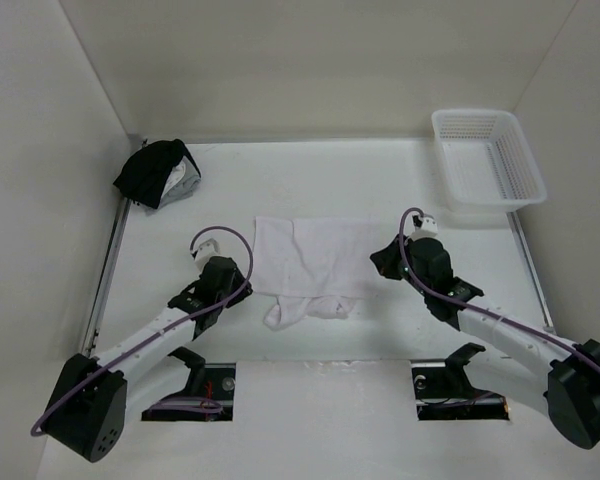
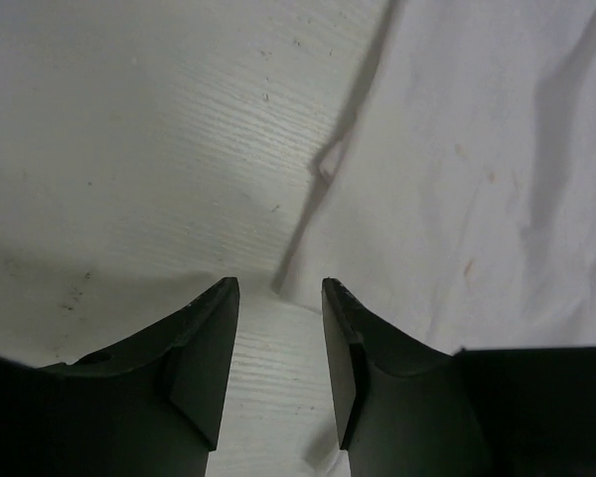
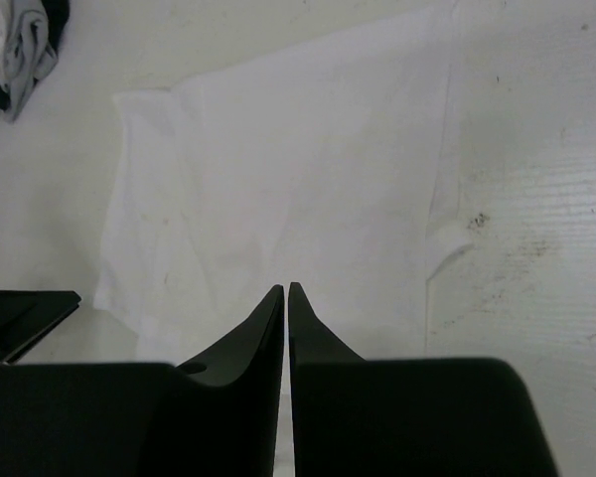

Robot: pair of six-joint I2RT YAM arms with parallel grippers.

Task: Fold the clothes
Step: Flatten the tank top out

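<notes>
Part of the clothes point(image 3: 278, 179) hidden behind closed right end effector point(image 3: 286, 290)

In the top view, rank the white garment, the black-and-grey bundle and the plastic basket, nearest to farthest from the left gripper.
From the left gripper:
1. white garment, just to its right.
2. black-and-grey bundle, far left corner.
3. plastic basket, far right corner.

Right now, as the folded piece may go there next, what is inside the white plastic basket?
The basket shows only its own slotted floor and walls, with nothing lying in it. Its near wall hides a narrow strip of floor just behind it.
</notes>
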